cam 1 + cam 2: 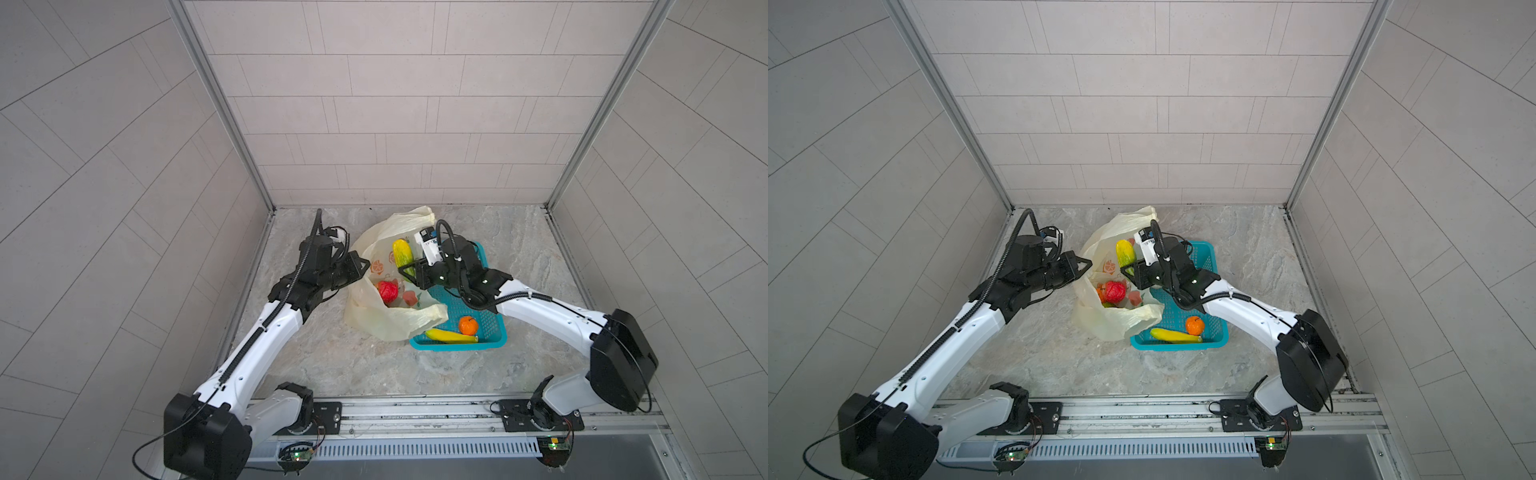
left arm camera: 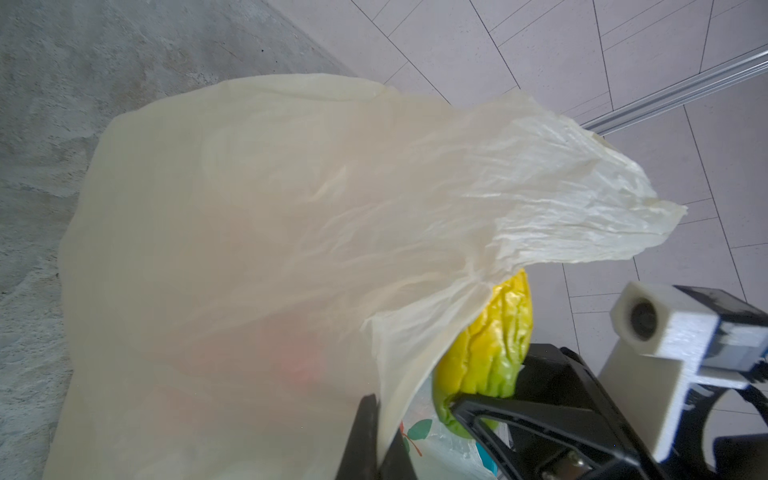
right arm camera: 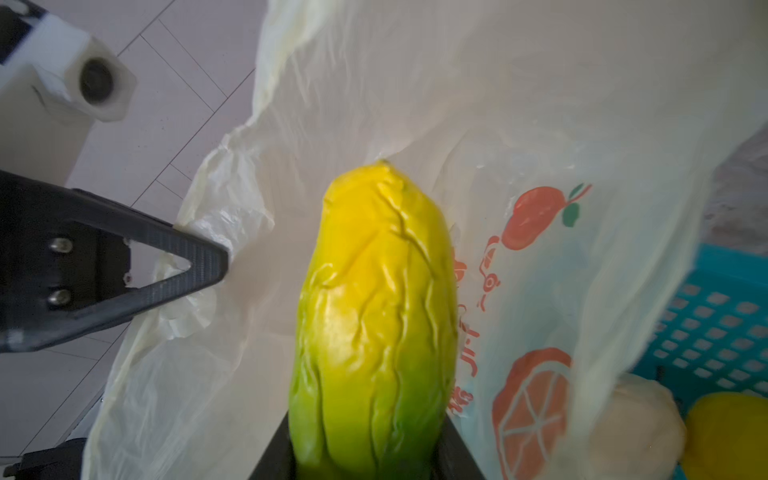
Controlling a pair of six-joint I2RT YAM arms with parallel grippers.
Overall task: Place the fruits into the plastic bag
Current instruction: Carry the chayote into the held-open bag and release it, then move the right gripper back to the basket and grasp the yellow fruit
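The cream plastic bag lies open on the stone floor, with a red fruit inside. My left gripper is shut on the bag's rim, holding it up. My right gripper is shut on the green end of the green-yellow oblong fruit, which hangs over the bag's mouth. A banana and a tangerine lie in the basket. The right wrist view shows a round yellow fruit there too.
The teal perforated basket stands right of the bag, touching it, with my right arm reaching over it. Tiled walls close the floor on three sides. A metal rail runs along the front.
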